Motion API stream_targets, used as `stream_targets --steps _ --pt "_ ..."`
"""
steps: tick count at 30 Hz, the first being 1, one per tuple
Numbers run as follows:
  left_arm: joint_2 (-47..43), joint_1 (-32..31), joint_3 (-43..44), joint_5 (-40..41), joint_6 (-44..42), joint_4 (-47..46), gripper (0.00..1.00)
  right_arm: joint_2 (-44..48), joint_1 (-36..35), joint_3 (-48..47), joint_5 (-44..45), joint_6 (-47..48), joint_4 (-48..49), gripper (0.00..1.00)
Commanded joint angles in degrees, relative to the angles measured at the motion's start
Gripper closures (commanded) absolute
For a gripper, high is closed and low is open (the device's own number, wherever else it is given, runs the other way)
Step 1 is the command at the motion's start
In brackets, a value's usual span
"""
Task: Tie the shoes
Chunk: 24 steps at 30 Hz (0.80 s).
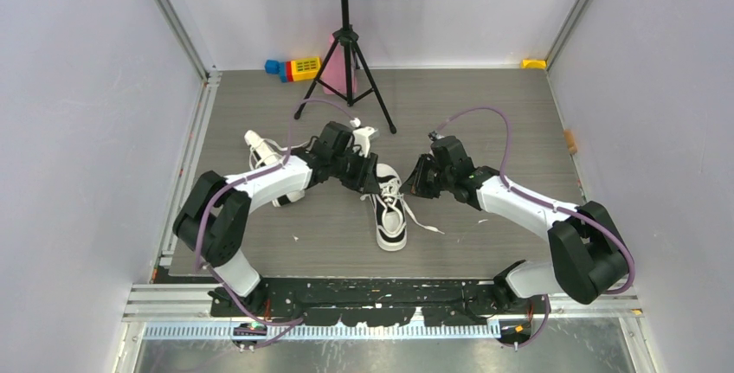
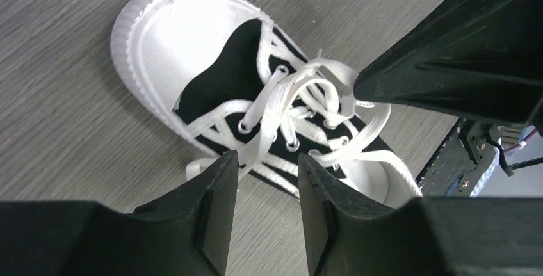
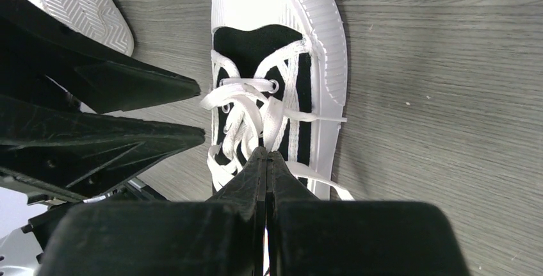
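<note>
Shoes are well apart on the table [image 1: 485,122]. The centre shoe [image 1: 391,221] stands upright between the two arms, its long axis running far to near with the toe cap away from the arm bases. The second shoe [image 1: 258,144] lies tipped under the left forearm, sole showing. On the centre shoe the laces [image 2: 288,97] are bunched over the tongue, with no finished bow visible. The right gripper [image 3: 267,155] is clenched, its tip at the bunch and, by the left wrist view, pinching a strand there. The left gripper [image 2: 267,161] is released, jaws parted over the eyelet rows from the shoe's left side; one strand runs toward the gap, and whether it touches a finger cannot be told. Judgement: both arms are about equally near, but that strand lies straight ahead of the left jaws, across the shoe's axis, so the next grasp falls to the left.
</note>
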<state>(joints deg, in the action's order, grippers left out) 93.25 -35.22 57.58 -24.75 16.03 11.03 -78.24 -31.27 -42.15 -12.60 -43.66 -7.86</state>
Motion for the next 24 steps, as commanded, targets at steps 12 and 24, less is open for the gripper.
stream_targets --steps 12,24 --pt "-5.2 0.08 2.8 3.99 -1.52 4.77 1.0 0.76 0.16 -2.23 -0.09 1.14 0.38 1.0" --pt "-21.75 5.89 -4.78 9.91 3.56 12.21 1.0 -0.11 0.33 -4.64 0.74 2.85 -1.49 1.0"
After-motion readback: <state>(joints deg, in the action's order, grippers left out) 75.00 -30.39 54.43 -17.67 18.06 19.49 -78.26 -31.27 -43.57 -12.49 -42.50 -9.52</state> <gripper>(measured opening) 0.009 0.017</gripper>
